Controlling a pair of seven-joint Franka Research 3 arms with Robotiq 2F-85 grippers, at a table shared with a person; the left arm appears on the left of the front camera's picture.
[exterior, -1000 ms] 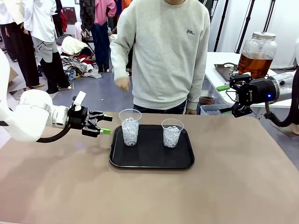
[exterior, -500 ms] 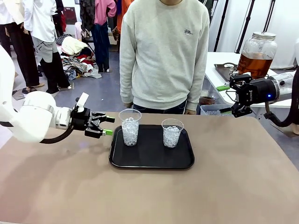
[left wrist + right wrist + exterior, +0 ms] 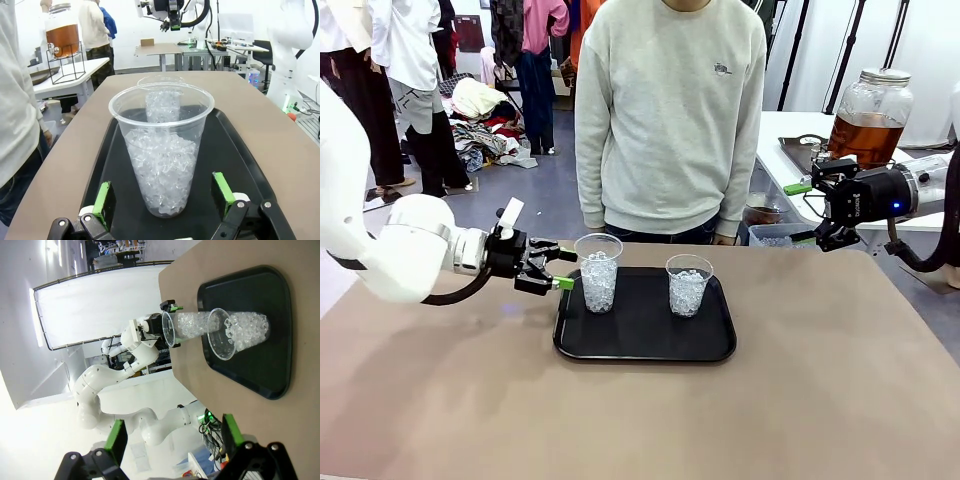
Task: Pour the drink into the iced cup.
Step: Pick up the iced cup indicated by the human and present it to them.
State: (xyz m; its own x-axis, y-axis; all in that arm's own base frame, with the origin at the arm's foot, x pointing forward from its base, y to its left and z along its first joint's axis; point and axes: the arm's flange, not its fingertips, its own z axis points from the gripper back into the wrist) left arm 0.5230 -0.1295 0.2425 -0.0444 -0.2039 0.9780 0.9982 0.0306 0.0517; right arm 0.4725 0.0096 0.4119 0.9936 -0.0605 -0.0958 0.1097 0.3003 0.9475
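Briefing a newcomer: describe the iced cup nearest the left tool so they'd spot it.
Find the black tray mid-table. The cup stands at its left end, clear, full of ice, at the left tool's open fingers; its twin stands farther right.

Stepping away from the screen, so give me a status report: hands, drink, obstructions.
Left hand open, facing left iced cup on tray. Right hand open, raised, empty. Drink in jar on side table. No obstruction.

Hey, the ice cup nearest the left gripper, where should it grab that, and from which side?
Take the left cup mid-wall, coming in level from where the left gripper is, a finger on each side. It stands upright on the tray, open-topped with ice inside, so a top grasp is out; likely thin plastic, so squeeze lightly.
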